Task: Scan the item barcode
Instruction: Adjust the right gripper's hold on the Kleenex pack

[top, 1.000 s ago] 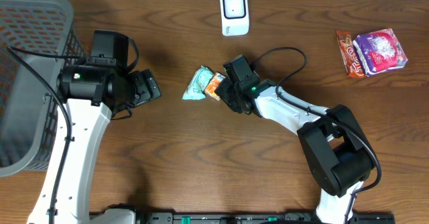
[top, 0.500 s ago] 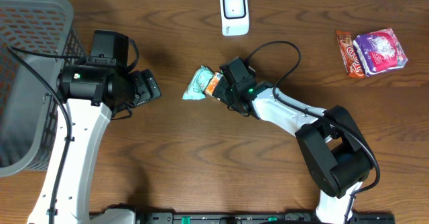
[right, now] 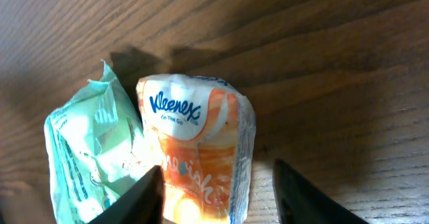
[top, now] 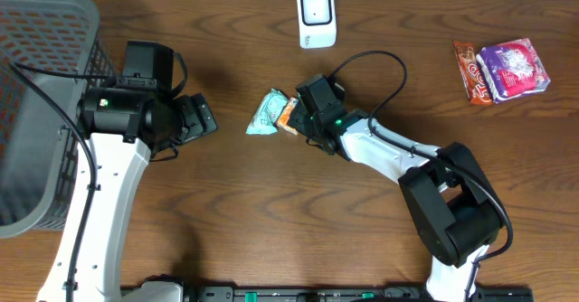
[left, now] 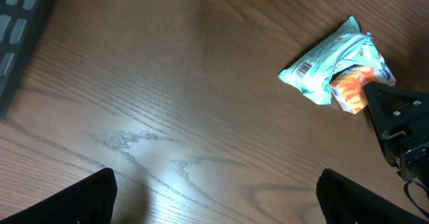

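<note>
Two arms work over the brown table (top: 271, 221). Nearest, the left gripper (top: 201, 118) hangs wide open, holding nothing, well apart from the packs. Mid-table, the right gripper (right: 214, 190) straddles the orange Kleenex pack (right: 198, 143), jaws part open, a sliver of wood showing beside one finger. A green packet (right: 87, 157) lies touching the pack. Far back, the white scanner (top: 317, 17) sits near the edge.

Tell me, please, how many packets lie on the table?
4: green packet and orange Kleenex pack side by side mid-table; red-brown packet and purple packet together far right. Basket interior partly unseen.
</note>
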